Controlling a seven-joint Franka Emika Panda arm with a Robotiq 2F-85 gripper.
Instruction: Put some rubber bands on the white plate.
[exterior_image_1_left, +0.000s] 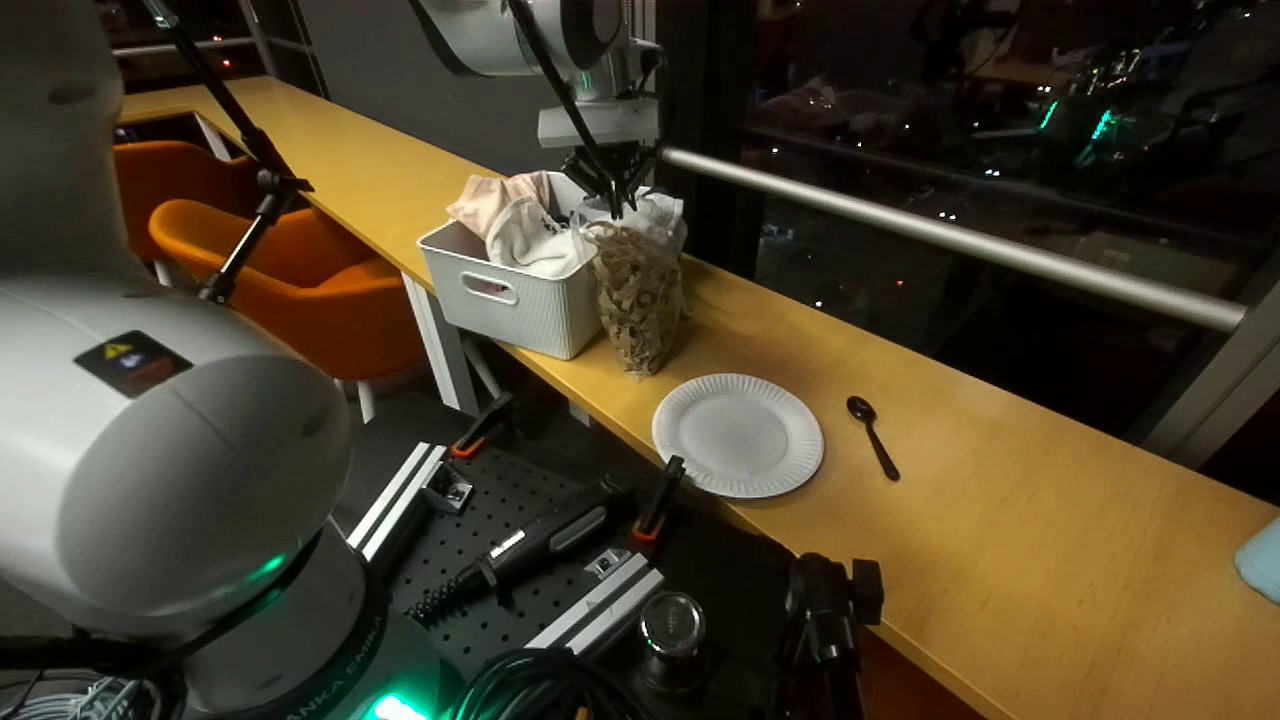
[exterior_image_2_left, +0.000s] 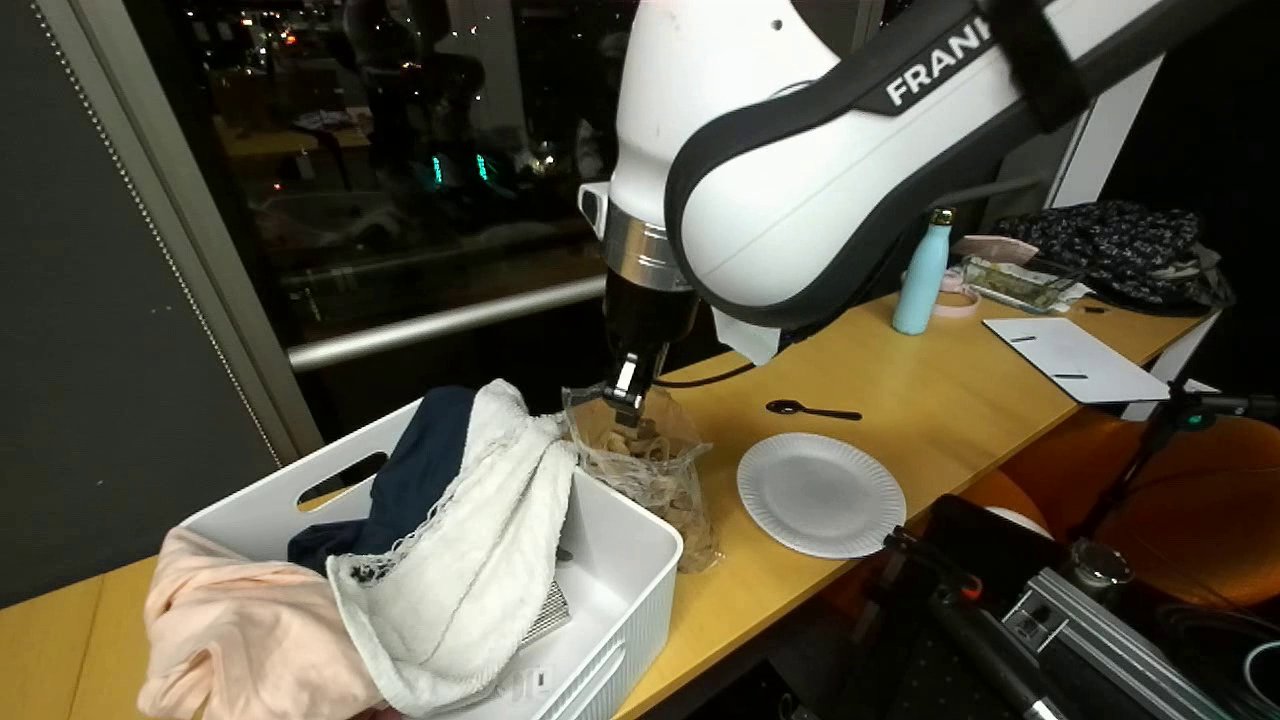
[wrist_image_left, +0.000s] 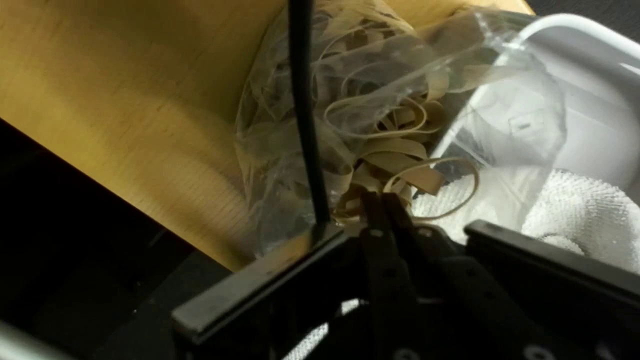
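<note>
A clear plastic bag (exterior_image_1_left: 640, 310) full of tan rubber bands stands upright on the table with its top open. It also shows in an exterior view (exterior_image_2_left: 690, 505). My gripper (exterior_image_1_left: 620, 208) is at the bag's mouth, pointing down. In the wrist view its fingertips (wrist_image_left: 379, 197) are almost together, with several rubber bands (wrist_image_left: 392, 146) bunched at the tips and one loop sticking out to the side. The gripper looks shut on bands; how many is hidden. The white paper plate (exterior_image_1_left: 738, 435) lies bare on the table beside the bag, in both exterior views (exterior_image_2_left: 820, 495).
A white bin (exterior_image_1_left: 520, 315) with cloths (exterior_image_2_left: 460, 560) stands against the bag's side. A black spoon (exterior_image_1_left: 873, 437) lies beyond the plate. A clamp (exterior_image_1_left: 660, 500) sits at the plate's near edge. A blue bottle (exterior_image_2_left: 922, 280) stands farther along the table, by the window rail.
</note>
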